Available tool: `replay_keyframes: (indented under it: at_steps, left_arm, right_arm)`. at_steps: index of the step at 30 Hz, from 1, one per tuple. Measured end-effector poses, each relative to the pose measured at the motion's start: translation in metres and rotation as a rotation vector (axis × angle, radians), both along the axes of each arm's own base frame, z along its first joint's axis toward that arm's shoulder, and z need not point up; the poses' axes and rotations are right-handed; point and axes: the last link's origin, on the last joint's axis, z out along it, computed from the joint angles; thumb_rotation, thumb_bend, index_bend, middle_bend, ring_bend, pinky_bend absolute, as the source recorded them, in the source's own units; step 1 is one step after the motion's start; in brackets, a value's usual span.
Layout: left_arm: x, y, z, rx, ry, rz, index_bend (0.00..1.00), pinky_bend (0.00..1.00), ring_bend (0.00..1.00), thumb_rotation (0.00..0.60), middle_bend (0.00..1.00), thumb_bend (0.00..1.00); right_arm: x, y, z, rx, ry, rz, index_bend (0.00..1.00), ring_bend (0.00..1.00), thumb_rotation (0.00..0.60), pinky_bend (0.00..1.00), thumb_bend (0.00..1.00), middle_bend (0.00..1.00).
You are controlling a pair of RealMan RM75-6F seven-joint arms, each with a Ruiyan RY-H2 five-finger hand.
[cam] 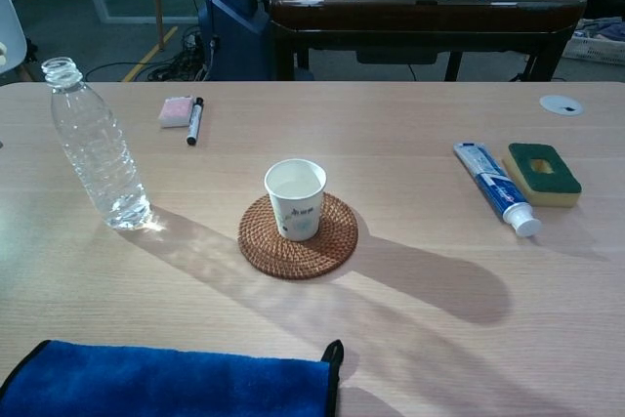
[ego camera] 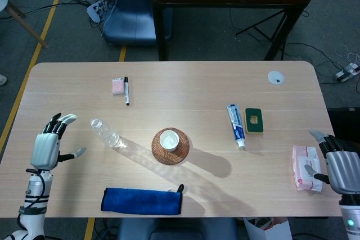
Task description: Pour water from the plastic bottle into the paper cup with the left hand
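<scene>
The bottle (cam: 98, 156) stands upright on the table (ego camera: 197, 82), cap off, with only a little water at the bottom. The cup (cam: 295, 198) sits on a round mat (cam: 298, 236) and looks like it has water in it, so the pouring seems done. The left hand (ego camera: 48, 145) is spread, holds nothing, and is near the table's left edge, apart from the bottle. The right hand (ego camera: 337, 167) rests by a tissue pack (ego camera: 305, 167) at the right edge; I cannot tell its fingers. There is lots of free room between bottle and cup.
</scene>
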Motion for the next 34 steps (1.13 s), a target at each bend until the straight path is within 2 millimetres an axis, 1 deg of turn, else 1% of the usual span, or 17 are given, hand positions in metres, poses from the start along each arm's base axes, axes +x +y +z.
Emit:
replay_keyframes:
  at_steps: [3, 6, 11, 14, 18, 24, 34]
  left_arm:
    - [-0.003, -0.014, 0.001, 0.028, 0.062, -0.028, 0.33, 0.19, 0.16, 0.6, 0.33, 0.0]
    - [-0.009, -0.028, -0.002, 0.009, 0.106, -0.014, 0.35, 0.19, 0.17, 0.6, 0.34, 0.0]
    - [-0.011, -0.042, -0.003, -0.039, 0.177, 0.012, 0.35, 0.19, 0.17, 0.6, 0.35, 0.0]
    - [-0.01, -0.053, -0.005, -0.08, 0.236, 0.033, 0.35, 0.19, 0.17, 0.6, 0.35, 0.0]
    - [-0.006, -0.07, -0.006, -0.141, 0.262, 0.047, 0.36, 0.19, 0.17, 0.6, 0.35, 0.0]
    - [-0.008, -0.077, -0.006, -0.156, 0.297, 0.047, 0.36, 0.19, 0.17, 0.6, 0.35, 0.0]
    - [-0.009, -0.077, -0.003, -0.131, 0.298, 0.049, 0.37, 0.19, 0.17, 0.6, 0.35, 0.0]
  right_arm:
    - [-0.001, -0.001, -0.002, -0.006, 0.007, -0.006, 0.19, 0.21, 0.6, 0.44, 0.13, 0.24]
    - [-0.001, -0.003, -0.004, -0.008, 0.012, -0.011, 0.19, 0.21, 0.6, 0.44, 0.13, 0.24]
    - [0.001, -0.005, -0.005, -0.008, 0.02, -0.009, 0.19, 0.21, 0.6, 0.44, 0.13, 0.24]
    - [0.001, -0.005, -0.005, -0.009, 0.019, -0.01, 0.19, 0.21, 0.6, 0.44, 0.13, 0.24]
    - [0.001, -0.005, -0.005, -0.011, 0.017, -0.012, 0.19, 0.21, 0.6, 0.44, 0.13, 0.24]
    - [0.002, -0.005, -0.004, -0.009, 0.011, -0.003, 0.19, 0.21, 0.6, 0.44, 0.13, 0.24]
    - [0.003, -0.005, -0.006, 0.004, 0.01, 0.0, 0.19, 0.21, 0.6, 0.44, 0.13, 0.24]
